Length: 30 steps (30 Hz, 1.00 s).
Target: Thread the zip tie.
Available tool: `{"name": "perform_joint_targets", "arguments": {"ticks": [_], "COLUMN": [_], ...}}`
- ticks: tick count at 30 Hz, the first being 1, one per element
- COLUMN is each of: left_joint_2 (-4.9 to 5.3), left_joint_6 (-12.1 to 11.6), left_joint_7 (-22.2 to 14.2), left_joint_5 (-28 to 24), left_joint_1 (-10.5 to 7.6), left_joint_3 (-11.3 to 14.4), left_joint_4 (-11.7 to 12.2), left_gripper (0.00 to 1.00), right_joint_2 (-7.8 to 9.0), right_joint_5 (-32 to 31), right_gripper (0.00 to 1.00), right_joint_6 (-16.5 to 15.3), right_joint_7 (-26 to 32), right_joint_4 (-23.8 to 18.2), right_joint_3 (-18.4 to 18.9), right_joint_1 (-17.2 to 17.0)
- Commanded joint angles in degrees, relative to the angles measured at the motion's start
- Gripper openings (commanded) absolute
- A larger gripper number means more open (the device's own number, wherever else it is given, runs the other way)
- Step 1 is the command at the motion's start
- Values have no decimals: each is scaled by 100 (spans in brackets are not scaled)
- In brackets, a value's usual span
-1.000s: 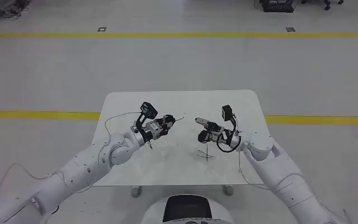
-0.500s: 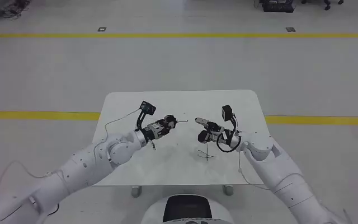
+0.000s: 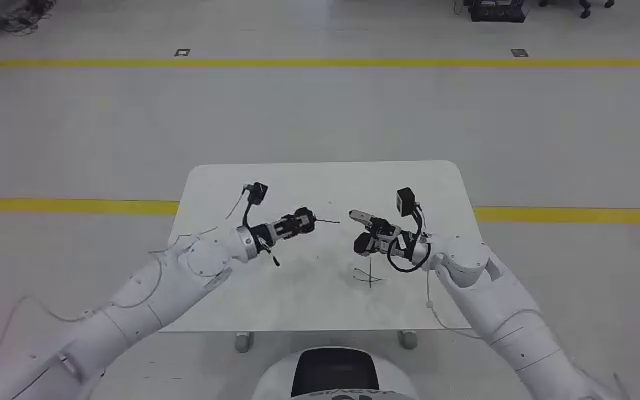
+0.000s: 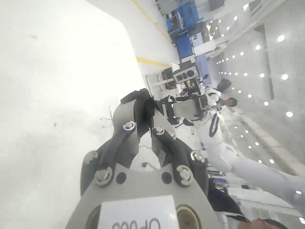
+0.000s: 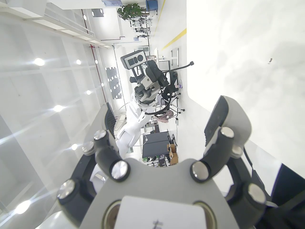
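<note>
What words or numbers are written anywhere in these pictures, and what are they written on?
White label on the left gripper: upside down, cut off at the picture's edge, not readable whole.
White sticker on the right gripper: almost wholly cut off, unreadable.
Small sign in the room behind: one dark letter, tilted, cannot tell which.
No other text is readable.

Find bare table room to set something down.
Bare: the table's far strip beyond the left gripper and right gripper, and the near middle between the left arm and the thin dark pieces. Crowded: between the grippers, around the held zip tie.
</note>
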Motion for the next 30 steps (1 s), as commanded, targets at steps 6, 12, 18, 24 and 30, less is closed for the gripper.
{"name": "perform_joint_targets", "arguments": {"ticks": [6,12,18,24,30], "left_joint_2": [-216,-252,-296,-405,-599], "left_joint_6": [0,0,0,0,0], "left_joint_7": [-876,-628,-1277,-2548,-3422], "left_joint_5": [-386,236,-776,-1956,-2665], "left_joint_1": [296,224,340,352,326], "left_joint_3": [-580,-558,-676,-827,-916], "left_joint_4": [464,559,601,1075,1453], "left_gripper": [0,0,0,0,0], "right_joint_2": [0,0,10,66,63], "right_joint_5": [0,0,-149,-156,132], "right_gripper": [100,100,100,100,100], "right_joint_6": [0,0,-301,-1149,-1877], "right_joint_7": [0,0,30,746,1605], "right_joint_4": [0,0,-15,288,833], "right_joint_3": [0,0,31,222,232], "right_joint_1": [0,0,-23,-45,134]}}
